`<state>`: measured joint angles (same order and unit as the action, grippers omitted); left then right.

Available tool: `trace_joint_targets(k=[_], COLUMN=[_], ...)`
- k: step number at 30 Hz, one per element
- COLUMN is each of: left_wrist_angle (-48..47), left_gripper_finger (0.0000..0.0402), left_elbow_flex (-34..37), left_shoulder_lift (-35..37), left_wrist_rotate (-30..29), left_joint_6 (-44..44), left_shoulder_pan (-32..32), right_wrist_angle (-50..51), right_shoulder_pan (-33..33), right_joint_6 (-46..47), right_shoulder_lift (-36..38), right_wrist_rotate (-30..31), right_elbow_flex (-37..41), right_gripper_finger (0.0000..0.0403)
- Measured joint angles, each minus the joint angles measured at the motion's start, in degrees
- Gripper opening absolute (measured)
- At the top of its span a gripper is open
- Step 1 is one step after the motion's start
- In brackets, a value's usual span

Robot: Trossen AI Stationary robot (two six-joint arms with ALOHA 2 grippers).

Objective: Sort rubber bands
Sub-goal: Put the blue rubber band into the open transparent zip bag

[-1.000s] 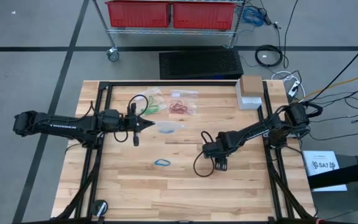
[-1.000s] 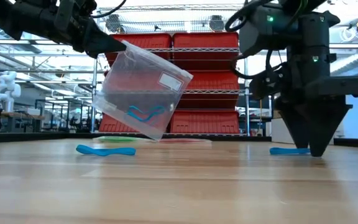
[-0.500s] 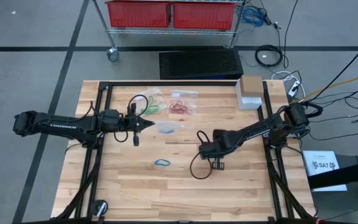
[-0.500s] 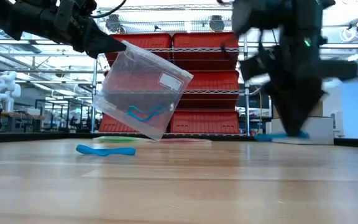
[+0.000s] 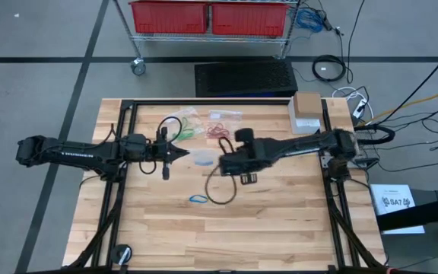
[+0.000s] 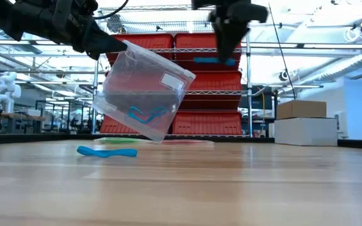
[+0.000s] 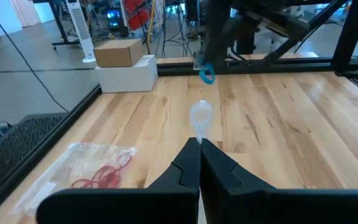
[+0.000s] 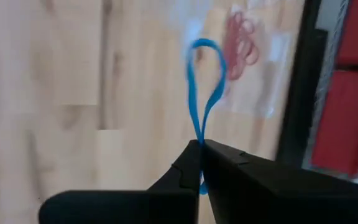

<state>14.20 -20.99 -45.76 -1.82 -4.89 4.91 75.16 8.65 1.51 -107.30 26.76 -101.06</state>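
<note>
Spanning the scene, the wooden table carries both arms. White and brown boxes sit at the far right corner, well clear of the work.

Left arm reaches in from the left edge; the left gripper is pinched together on the top edge of a clear bag, which hangs tilted above the table with a blue rubber band inside it. The same bag shows edge-on past the closed fingers in the left wrist view.

Right arm stretches from the right edge toward the table's middle; the right gripper is clamped on a blue rubber band, a thin loop pulled into a long teardrop and lifted well off the table, beside the hanging bag.

A flat bag of red rubber bands lies near the far edge, another bag with green rubber bands just beside it toward the left.

One loose blue rubber band lies flat in the middle of the table, nearer the front edge, apart from both grippers.

Front half of the table around it is bare wood, open room along the front edge.
</note>
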Motion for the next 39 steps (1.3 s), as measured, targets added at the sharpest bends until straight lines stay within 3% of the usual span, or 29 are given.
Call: trace_joint_targets(k=[7,14,25,39], left_wrist_angle=[-0.27,-0.42,-1.74,1.4], left_gripper_finger=[0.0002,0.0002,0.0002,0.0002], left_elbow_flex=[-0.02,-0.02,-0.02,-0.06], left_shoulder_lift=[0.0,0.0,0.0,-4.75], left_wrist_rotate=[0.28,0.28,0.28,-0.42], left_joint_6=[0.03,0.05,0.27,1.56], left_shoulder_pan=[-0.01,0.02,-0.01,0.02], right_wrist_angle=[8.58,13.08,13.64,7.46], right_shoulder_pan=[-2.58,-2.58,-2.55,-1.36], right_joint_6=[-11.42,-17.03,-16.33,-20.3], right_shoulder_lift=[-12.46,-21.27,-20.39,-20.4], right_wrist_rotate=[3.61,5.33,9.48,9.46], right_elbow_flex=[-17.75,-29.15,-30.78,-30.77], right_gripper_finger=[0.0,0.0,0.0,0.0])
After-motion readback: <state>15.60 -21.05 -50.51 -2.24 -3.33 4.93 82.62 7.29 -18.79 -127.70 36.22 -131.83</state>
